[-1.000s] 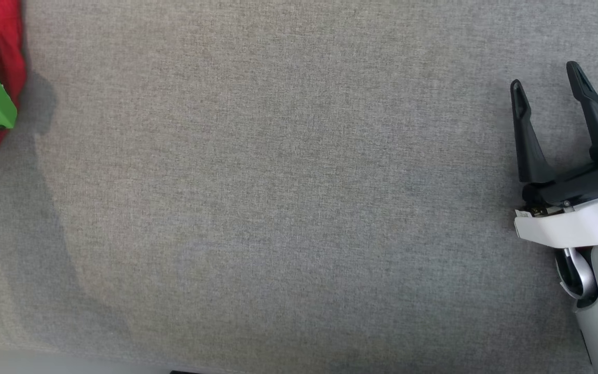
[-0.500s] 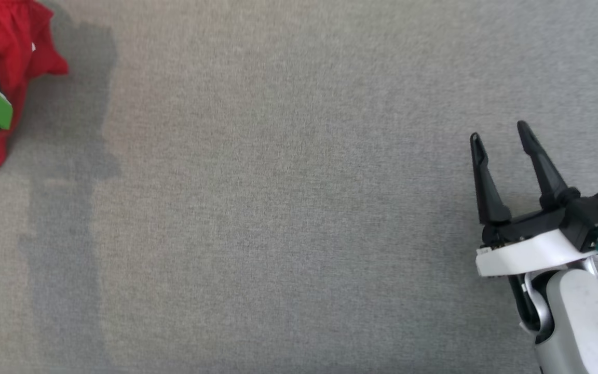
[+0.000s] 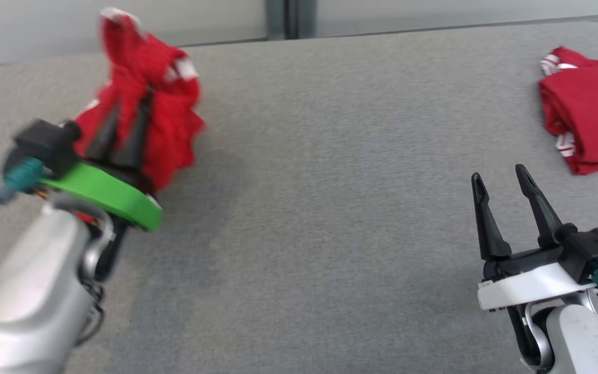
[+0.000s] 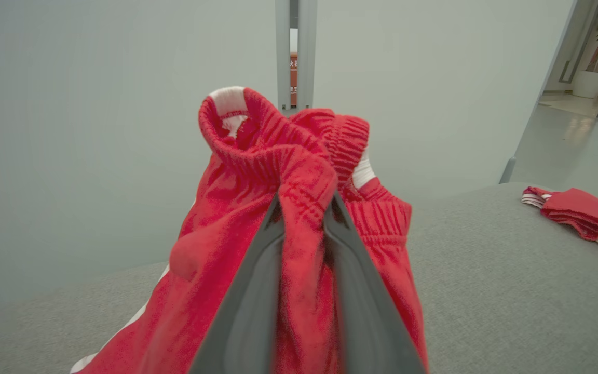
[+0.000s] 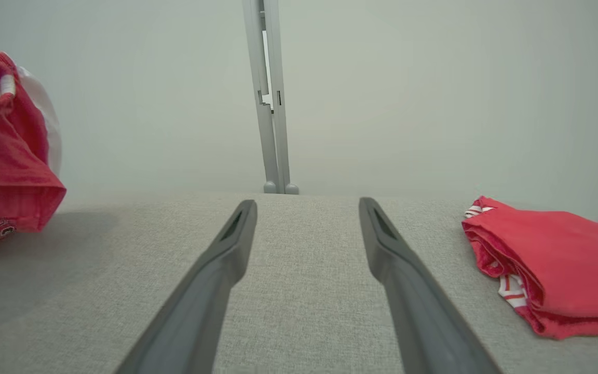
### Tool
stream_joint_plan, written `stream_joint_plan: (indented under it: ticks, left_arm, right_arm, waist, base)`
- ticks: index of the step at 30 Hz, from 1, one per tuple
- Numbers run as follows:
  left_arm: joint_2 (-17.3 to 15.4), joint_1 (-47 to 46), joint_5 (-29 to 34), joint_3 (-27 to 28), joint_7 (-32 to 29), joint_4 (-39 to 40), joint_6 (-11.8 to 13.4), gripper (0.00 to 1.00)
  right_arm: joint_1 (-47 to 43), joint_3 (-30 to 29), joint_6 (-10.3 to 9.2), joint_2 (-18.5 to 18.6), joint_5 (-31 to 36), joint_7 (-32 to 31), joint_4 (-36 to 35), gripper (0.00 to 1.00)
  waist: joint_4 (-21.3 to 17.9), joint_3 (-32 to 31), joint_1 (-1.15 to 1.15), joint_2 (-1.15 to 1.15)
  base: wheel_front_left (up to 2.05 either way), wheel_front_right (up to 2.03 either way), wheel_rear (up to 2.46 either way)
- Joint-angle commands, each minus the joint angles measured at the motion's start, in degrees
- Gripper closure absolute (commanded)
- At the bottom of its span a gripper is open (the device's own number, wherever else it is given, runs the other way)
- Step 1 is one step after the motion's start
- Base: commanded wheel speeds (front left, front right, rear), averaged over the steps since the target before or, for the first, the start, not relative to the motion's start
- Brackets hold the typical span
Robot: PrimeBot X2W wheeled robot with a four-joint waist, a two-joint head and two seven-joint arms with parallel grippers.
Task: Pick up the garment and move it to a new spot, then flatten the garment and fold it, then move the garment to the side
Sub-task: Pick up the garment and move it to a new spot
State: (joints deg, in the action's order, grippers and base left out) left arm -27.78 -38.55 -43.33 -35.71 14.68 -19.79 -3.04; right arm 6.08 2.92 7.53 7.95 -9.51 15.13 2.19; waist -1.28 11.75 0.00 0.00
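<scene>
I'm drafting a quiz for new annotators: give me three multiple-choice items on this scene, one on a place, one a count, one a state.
1. Where on the grey surface does the folded garment lie? A) far right B) near left C) centre
2. How many red garments are in view? A) one B) two C) three
3. The left claw is: A) open and empty B) shut on the bunched garment C) lying flat

Answers: A, it lies beyond the right claw; B, one folded, one bunched; B, red cloth is pinched inside it.

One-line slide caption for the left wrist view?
Left gripper pinching a bunched red garment above the grey fabric surface; a folded red garment lies beyond.
</scene>
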Motion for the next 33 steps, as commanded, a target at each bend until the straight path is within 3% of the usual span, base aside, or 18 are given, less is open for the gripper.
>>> stream_joint_plan:
  ticks: [1, 10, 16, 21, 22, 23, 28, 33]
  left_arm:
    - [0.7, 1.7, 0.2, -0.8, -0.3, 0.5, 0.2, 1.00]
    - [9.6, 4.1, 3.2, -10.8, -2.1, -3.2, -1.7, 1.00]
    - [15.3, 2.2, 3.4, -16.2, -1.8, -11.6, -3.7, 1.00]
    - [18.0, 1.3, 2.7, -18.5, -1.1, -19.0, -4.3, 1.00]
    - [18.5, 0.9, 2.6, -18.5, -0.8, -20.4, -4.3, 0.88]
    - [18.9, 0.7, 2.6, -18.5, -0.5, -21.4, -4.4, 0.00]
    - [20.2, 0.3, 3.5, -16.3, 0.5, -22.7, -4.3, 0.00]
    - [20.0, 5.1, 5.8, -9.5, 0.5, -15.2, -3.1, 0.00]
  right_arm:
    - [-1.0, -0.2, -0.10, -0.2, -0.1, 0.0, -0.3, 0.00]
    - [-0.6, -0.7, -0.10, -0.6, -0.2, 0.0, -1.2, 0.00]
    - [1.0, -0.7, -0.10, -1.1, 0.2, 0.0, -1.7, 0.00]
    - [1.5, -0.2, -0.10, -1.3, 0.4, 0.0, -1.5, 0.00]
    - [1.5, -0.1, -0.10, -1.3, 0.5, 0.0, -1.5, 0.00]
    - [1.5, 0.0, -0.10, -1.4, 0.5, 0.0, -1.5, 0.00]
    - [0.6, 0.3, -0.10, -1.6, 0.7, 0.0, -0.8, 0.00]
    - [-1.0, 0.6, -0.10, -1.2, 0.1, 0.0, 0.1, 0.00]
  waist:
    - [-6.0, -5.2, 0.00, 0.00]
    - [-8.3, -1.7, 0.00, 0.00]
    - [-9.0, 2.8, 0.00, 0.00]
    - [-9.4, 4.1, 0.00, 0.00]
    - [-9.5, 4.1, 0.00, 0.00]
    - [-9.5, 4.1, 0.00, 0.00]
    - [-8.3, 2.3, 0.00, 0.00]
    - [-5.2, -1.8, 0.00, 0.00]
  base:
    - [0.00, 0.00, 0.00]
    - [0.00, 0.00, 0.00]
    - [0.00, 0.00, 0.00]
    - [0.00, 0.00, 0.00]
    - [0.00, 0.00, 0.00]
    - [0.00, 0.00, 0.00]
    - [0.00, 0.00, 0.00]
    - [0.00, 0.00, 0.00]
